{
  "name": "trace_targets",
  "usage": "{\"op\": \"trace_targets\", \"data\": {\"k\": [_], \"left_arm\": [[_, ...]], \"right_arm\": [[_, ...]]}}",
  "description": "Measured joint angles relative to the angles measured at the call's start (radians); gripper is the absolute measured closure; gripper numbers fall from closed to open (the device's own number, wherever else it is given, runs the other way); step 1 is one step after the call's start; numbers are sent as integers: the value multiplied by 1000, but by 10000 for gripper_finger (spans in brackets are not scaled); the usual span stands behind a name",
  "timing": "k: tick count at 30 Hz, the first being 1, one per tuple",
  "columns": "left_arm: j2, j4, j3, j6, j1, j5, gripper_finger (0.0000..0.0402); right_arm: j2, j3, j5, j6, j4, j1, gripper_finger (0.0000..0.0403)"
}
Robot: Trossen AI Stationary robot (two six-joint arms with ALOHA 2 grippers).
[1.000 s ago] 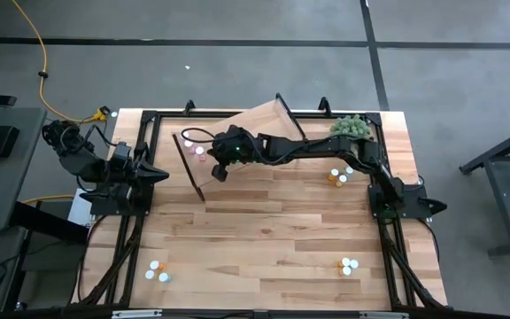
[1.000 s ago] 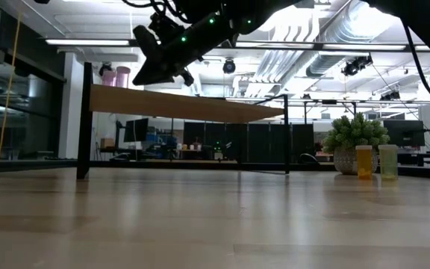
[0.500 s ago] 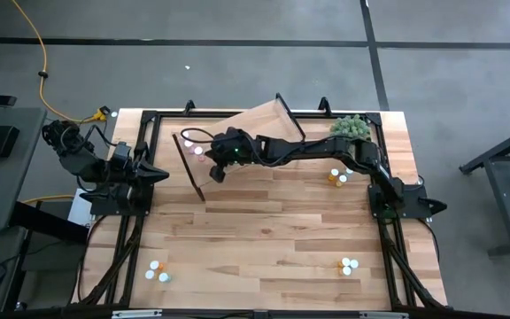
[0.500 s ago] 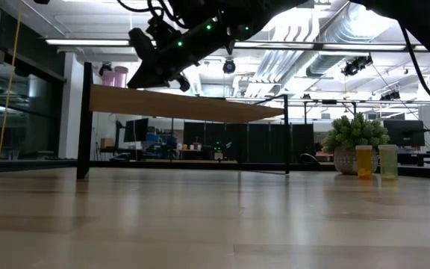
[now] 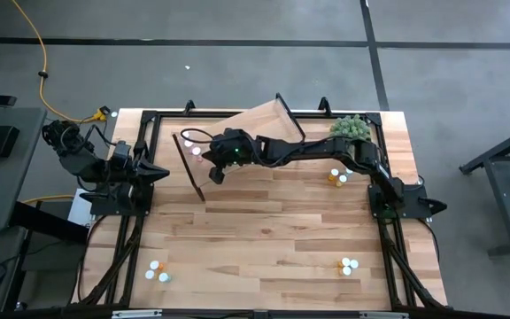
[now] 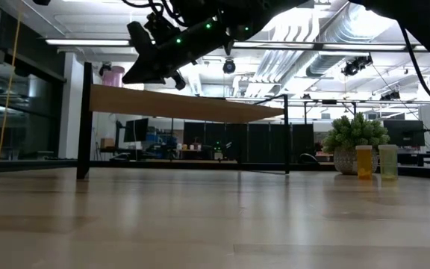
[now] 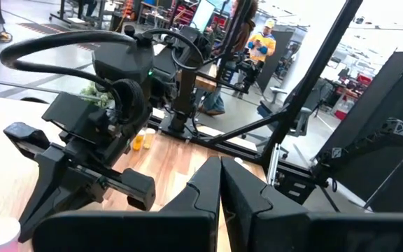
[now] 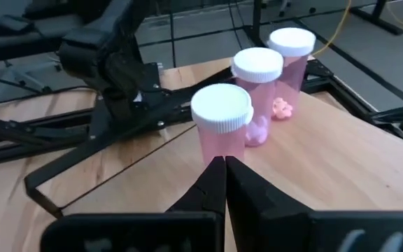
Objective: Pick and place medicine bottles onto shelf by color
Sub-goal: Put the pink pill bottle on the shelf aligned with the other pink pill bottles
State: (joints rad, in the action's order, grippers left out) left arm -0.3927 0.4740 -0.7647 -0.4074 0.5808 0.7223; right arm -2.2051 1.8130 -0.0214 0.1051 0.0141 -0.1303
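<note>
Right gripper [image 8: 224, 175]: fingers pressed together, nothing between them. It hangs over the left end of the shelf, tips just in front of the nearest pink bottle.
Right arm: reaches from its base at the table's right edge, across the table, to the shelf's left end.
Left gripper [image 7: 220, 183]: fingers pressed together, empty. It waits at the table's left edge and points toward the shelf.
Shelf [image 5: 259, 120]: light-wood plank on thin black legs, at the far middle of the table. In the low view [image 6: 192, 106] it stands clear above the tabletop.
Pink bottles [image 8: 257, 89]: 3 with white caps, upright on the shelf's left end, in a close row. Nearest one [image 8: 222, 122] stands just beside the middle one. Farthest one [image 8: 290, 59] holds pink pieces at its bottom.
Orange and yellow bottles [image 5: 336, 175]: small cluster on the table right of the shelf, near the plant. Low view shows an orange one [image 6: 364, 161] and a pale one [image 6: 388, 161], both upright.
Front-left cluster [image 5: 157, 270]: 3 small bottles on the tabletop, near corner; 1 orange spot shows, other colours too small to tell.
Front-right cluster [image 5: 348, 265]: white caps, near the right front.
Plant [image 5: 351, 128]: fuzzy green ball, far right of the table, beside the shelf.
Background: a person in an orange top [image 7: 261, 45] stands in the room beyond the table.
</note>
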Motion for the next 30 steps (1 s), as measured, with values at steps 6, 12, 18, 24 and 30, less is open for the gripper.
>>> {"op": "trace_targets", "data": {"k": [6,12,18,24,30], "left_arm": [[0,-1,0,0,0,0,401],[0,-3,0,-9,0,-1,401],[0,-8,0,-8,0,-3,401],[0,-9,0,-12,0,-3,401],[0,-9,0,-12,0,-2,401]], "right_arm": [[0,0,6,-35,-3,0,403],[0,0,6,-31,-9,-7,403],[0,0,21,-42,20,-7,403],[0,1,44,-61,34,-7,403],[0,1,56,-61,28,-7,403]]}}
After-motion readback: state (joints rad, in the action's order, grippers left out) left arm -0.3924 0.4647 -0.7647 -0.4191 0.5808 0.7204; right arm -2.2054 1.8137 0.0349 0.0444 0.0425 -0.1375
